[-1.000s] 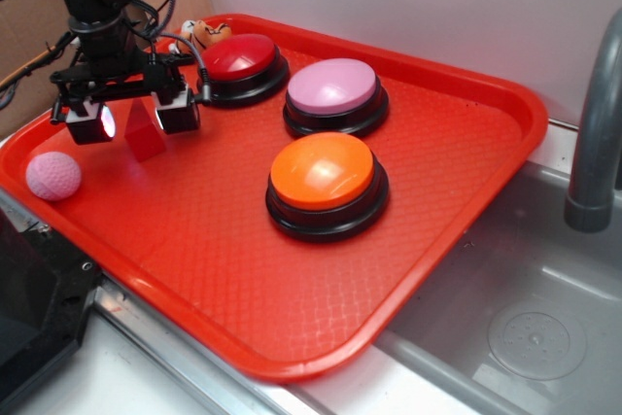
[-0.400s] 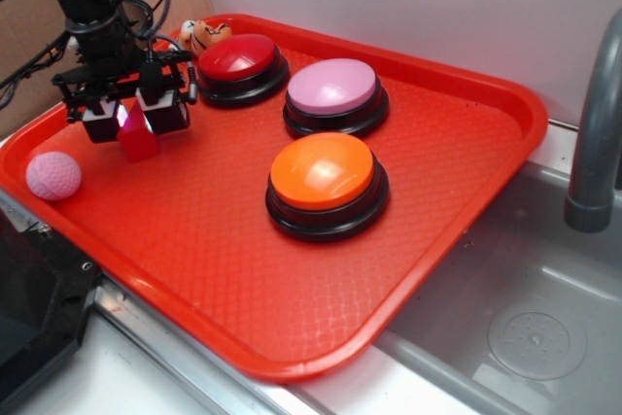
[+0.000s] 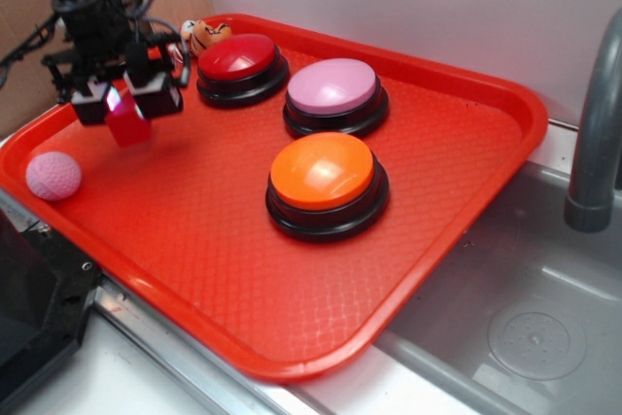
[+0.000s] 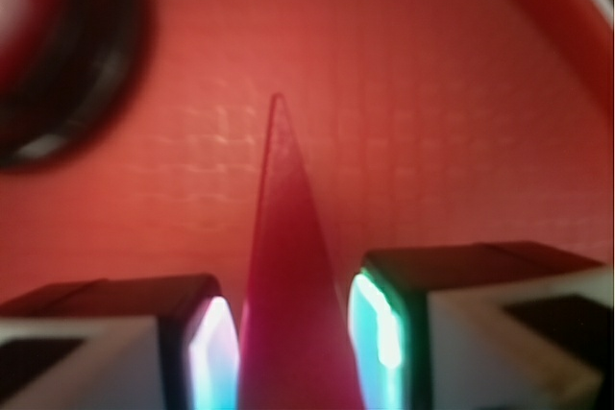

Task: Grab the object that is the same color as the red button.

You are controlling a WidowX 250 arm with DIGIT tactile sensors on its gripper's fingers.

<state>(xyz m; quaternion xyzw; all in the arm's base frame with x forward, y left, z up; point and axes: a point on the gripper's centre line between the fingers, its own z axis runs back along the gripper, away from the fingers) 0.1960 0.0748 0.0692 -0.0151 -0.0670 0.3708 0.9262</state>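
Note:
The small red block (image 3: 127, 124) with a pointed top hangs above the red tray (image 3: 243, 279) at the left, lifted off its surface. My gripper (image 3: 124, 99) is shut on the block, one finger on each side. In the wrist view the block (image 4: 288, 304) fills the gap between the two glowing pads (image 4: 213, 357), its tip pointing away. The red button (image 3: 239, 58), a dark-red dome on a black base, stands at the tray's back, right of the gripper. Its black edge (image 4: 58, 74) shows at the upper left of the wrist view.
A pink button (image 3: 333, 87) and an orange button (image 3: 322, 173) stand mid-tray. A pink dimpled ball (image 3: 52, 176) lies at the tray's left edge. A small orange tiger toy (image 3: 202, 34) sits at the back corner. A sink (image 3: 525, 328) and grey faucet (image 3: 593, 133) are at the right.
The gripper closed on the red block and then rose, lifting the block off the tray.

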